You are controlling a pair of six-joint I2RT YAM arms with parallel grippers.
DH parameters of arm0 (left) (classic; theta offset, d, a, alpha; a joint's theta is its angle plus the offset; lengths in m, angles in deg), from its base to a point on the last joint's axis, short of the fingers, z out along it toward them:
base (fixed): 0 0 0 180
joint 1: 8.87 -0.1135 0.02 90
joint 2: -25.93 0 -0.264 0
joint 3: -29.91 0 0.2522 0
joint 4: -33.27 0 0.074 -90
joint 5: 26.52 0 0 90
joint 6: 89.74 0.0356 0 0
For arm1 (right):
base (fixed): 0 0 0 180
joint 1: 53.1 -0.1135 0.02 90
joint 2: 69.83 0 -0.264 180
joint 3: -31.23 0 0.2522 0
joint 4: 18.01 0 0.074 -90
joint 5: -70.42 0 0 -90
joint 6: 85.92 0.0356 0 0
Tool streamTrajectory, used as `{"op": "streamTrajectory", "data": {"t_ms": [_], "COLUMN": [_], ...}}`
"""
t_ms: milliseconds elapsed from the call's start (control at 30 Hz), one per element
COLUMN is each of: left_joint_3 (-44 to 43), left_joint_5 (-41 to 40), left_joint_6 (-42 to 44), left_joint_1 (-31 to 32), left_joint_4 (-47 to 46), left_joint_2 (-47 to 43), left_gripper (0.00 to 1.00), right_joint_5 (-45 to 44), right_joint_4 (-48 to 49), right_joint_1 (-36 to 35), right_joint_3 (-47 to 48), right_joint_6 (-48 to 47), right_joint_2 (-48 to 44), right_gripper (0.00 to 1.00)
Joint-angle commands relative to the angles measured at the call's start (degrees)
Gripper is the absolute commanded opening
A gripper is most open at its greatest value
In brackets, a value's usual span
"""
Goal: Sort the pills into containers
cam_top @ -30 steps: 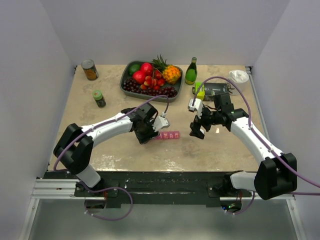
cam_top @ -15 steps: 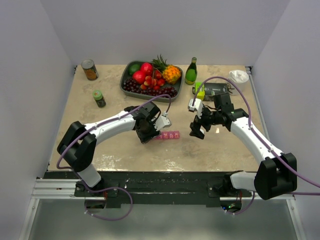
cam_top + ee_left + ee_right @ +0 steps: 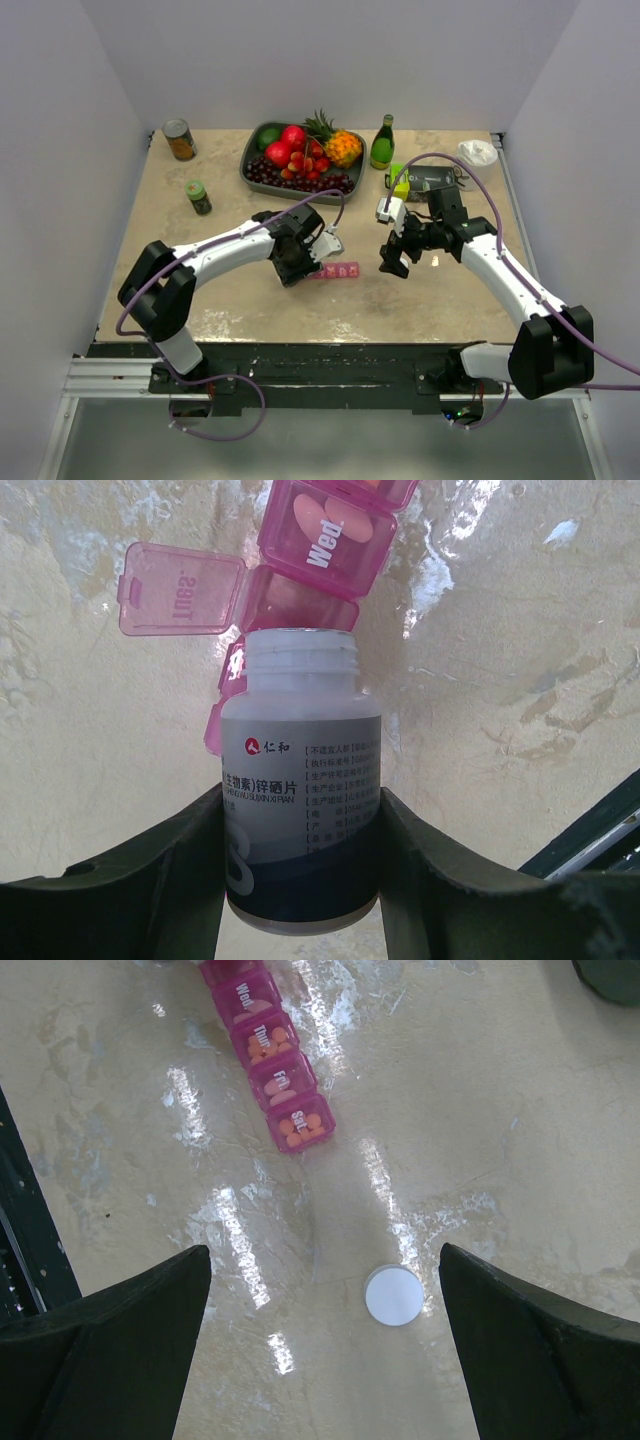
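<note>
Left wrist view: the left gripper (image 3: pixel 300 825) clenches a white plastic pill bottle (image 3: pixel 300 770), its mouth at the open compartment of the pink translucent organiser strip (image 3: pixel 335 530) on the beige table (image 3: pixel 500 680). I would tilt slowly, so pills fall inside. The right gripper (image 3: pixel 322 1260) hovers, released.

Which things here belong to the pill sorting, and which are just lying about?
In use: pink translucent plastic pill-organiser strip; open white pill bottle; round white disc, probably its lid.
Lying about: dark tray of fruit; green glass bottle; metal can; green-capped jar.
</note>
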Motion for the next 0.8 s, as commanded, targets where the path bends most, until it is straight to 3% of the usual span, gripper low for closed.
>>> {"op": "streamTrajectory", "data": {"t_ms": [0,767], "left_joint_3": [-3.25,-6.23], "left_joint_5": [-0.97,-3.34], "left_joint_6": [-1.62,-2.32], "left_joint_1": [0.68,1.64], "left_joint_4": [1.26,4.6], "left_joint_2": [0.72,2.83], "left_gripper": [0.0,0.0], "right_joint_5": [-0.28,-0.28], "right_joint_4": [1.08,0.99], "right_joint_1": [0.35,0.44], "right_joint_3": [-0.1,-0.19], "right_joint_6": [-0.1,-0.36], "right_joint_2": [0.02,0.2], "right_gripper": [0.99,0.99]}}
